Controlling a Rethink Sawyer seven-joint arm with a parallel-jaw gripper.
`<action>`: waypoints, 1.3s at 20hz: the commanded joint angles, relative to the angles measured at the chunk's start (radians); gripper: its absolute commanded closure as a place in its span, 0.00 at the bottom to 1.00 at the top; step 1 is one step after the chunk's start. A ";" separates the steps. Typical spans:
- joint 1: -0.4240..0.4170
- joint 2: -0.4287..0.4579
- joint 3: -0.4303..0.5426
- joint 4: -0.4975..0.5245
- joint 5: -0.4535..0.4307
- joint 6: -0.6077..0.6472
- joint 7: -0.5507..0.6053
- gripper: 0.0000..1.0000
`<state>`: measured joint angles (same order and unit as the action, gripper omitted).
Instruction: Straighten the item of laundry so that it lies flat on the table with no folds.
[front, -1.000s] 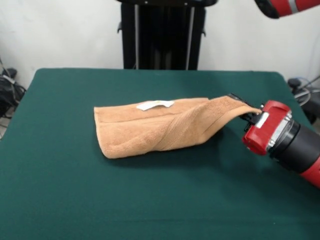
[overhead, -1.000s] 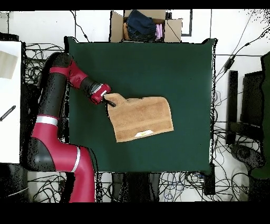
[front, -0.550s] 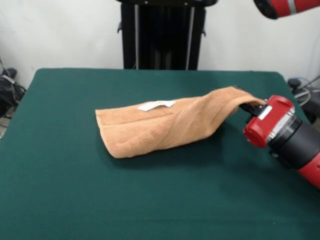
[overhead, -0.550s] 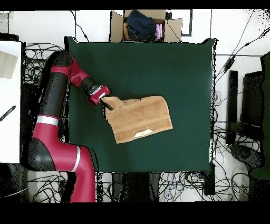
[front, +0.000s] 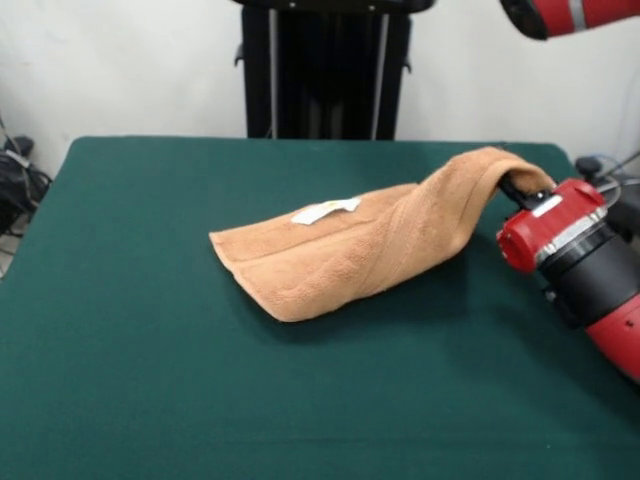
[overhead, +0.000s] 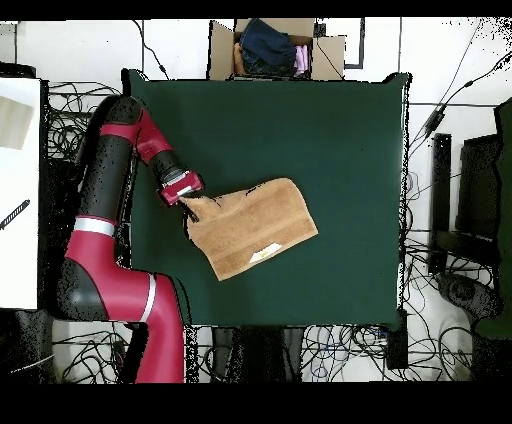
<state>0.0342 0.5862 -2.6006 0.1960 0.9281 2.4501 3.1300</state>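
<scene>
The orange-tan towel (front: 370, 250) lies folded over on the dark green table (front: 150, 380), its white label (front: 325, 210) facing up. One corner of the towel is lifted off the cloth at the right of the front view. My gripper (front: 515, 187) is shut on that raised corner, with the red wrist just behind it. Seen from overhead, the towel (overhead: 255, 228) lies slanted across the table (overhead: 340, 130), and the gripper (overhead: 190, 199) holds its left corner. The fingertips are mostly covered by the draped cloth.
A cardboard box of clothes (overhead: 270, 48) sits beyond the table's far edge in the overhead view. Cables lie on the floor around the table. A black stand (front: 325, 70) rises behind the table in the front view.
The gripper has lifted the held corner higher and dragged it away from the towel's body. The whole towel has slid and turned with it, its free end swinging round.
</scene>
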 joint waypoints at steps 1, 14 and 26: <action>-0.034 -0.025 -0.151 -0.063 0.108 0.101 0.239 1.00; -0.041 -0.009 -0.104 -0.052 0.140 0.139 0.217 1.00; -0.044 -0.011 -0.090 -0.065 0.122 0.142 0.177 1.00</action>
<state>0.0036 0.5853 -2.6210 0.1961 0.9820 2.5222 3.1300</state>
